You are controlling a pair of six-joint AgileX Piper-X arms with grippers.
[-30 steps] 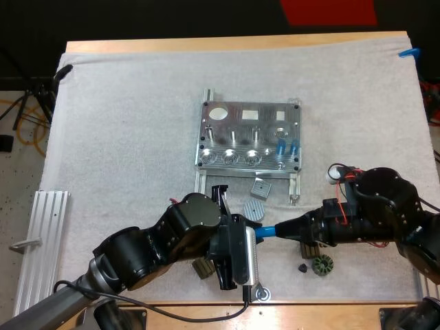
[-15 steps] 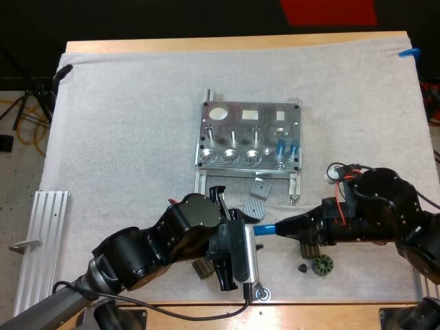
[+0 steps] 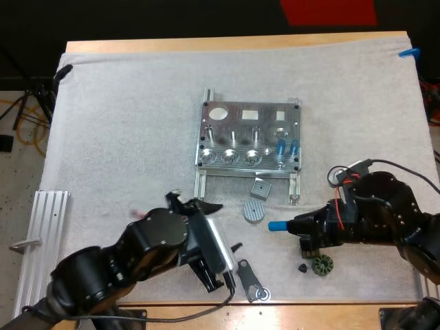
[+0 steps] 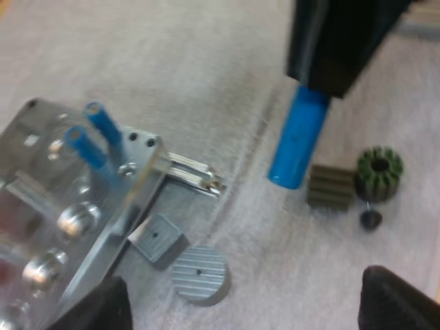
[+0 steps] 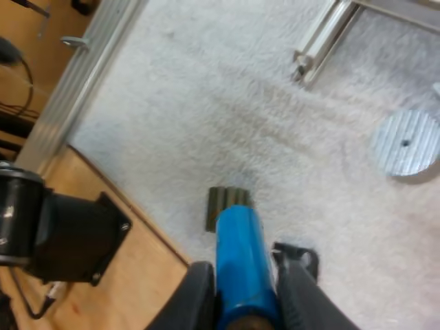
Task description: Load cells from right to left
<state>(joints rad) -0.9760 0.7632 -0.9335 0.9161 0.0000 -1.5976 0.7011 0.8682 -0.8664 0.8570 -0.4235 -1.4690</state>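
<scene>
Near the front right of the mat [image 3: 124, 103], your right gripper [image 3: 298, 227] is clamped on a blue cylinder [image 3: 277, 225]. The fingers press it from both sides, and the free end sticks out toward the middle of the mat. Its tip is close to the round ribbed disc [image 3: 254, 212] but not touching it. From the right wrist cam you can also see a small dark ribbed block [image 5: 227, 203] lying on the mat just past the tip.

The metal fixture [image 3: 237, 113] sits further back in the centre, well apart from the held one. It's already got two blue cells [image 3: 280, 146] standing side by side at its front right corner. A small square silver block [image 3: 260, 188] lies between the fixture and the disc.

Your left gripper [image 4: 251, 306] is spread wide with nothing between the fingers, hanging over the mat near the disc. A dark green gear-shaped part [image 3: 322, 265] and a tiny dark bit [image 3: 302, 268] lie on the mat right beside your right gripper, on the near side.
</scene>
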